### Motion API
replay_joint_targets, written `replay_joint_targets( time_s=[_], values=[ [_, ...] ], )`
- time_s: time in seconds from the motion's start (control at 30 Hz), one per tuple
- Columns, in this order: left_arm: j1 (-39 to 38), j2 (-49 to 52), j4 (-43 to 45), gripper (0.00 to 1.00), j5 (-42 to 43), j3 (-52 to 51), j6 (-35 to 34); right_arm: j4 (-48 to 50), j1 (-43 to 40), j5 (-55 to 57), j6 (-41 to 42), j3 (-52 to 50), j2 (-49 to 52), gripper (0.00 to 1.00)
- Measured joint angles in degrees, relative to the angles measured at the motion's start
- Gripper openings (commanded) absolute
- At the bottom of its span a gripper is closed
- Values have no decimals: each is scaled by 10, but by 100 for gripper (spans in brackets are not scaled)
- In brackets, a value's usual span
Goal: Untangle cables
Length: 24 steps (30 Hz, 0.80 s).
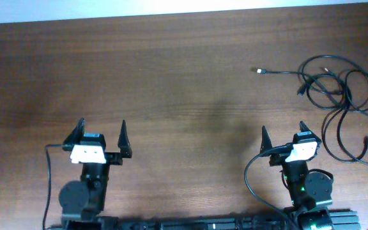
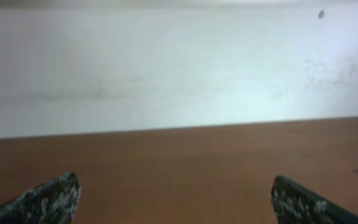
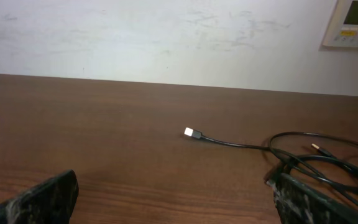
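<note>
The cables lie as a loose tangle of thin black loops on the right side of the wooden table. One strand runs out to the left and ends in a silver plug. My right gripper stands open just in front of and to the left of the tangle, touching nothing. Its wrist view shows the silver plug ahead and the cable loops behind its right finger. My left gripper is open far to the left, with only bare wood between its fingers.
Thicker black wires run from the arm bases, one at the left and one at the right. A pale wall stands beyond the table's far edge, with a white control panel on it.
</note>
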Motion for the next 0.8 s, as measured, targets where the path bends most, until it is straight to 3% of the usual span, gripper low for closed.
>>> replay_joint_targets(
  time_s=[0.2,0.8],
  values=[
    [0,-65,76,99,-12,-78,0,0,0,0,0,0,0,100],
    [0,-134,102,99,-14,-130,43,0,0,0,1,0,0,100]
  ],
)
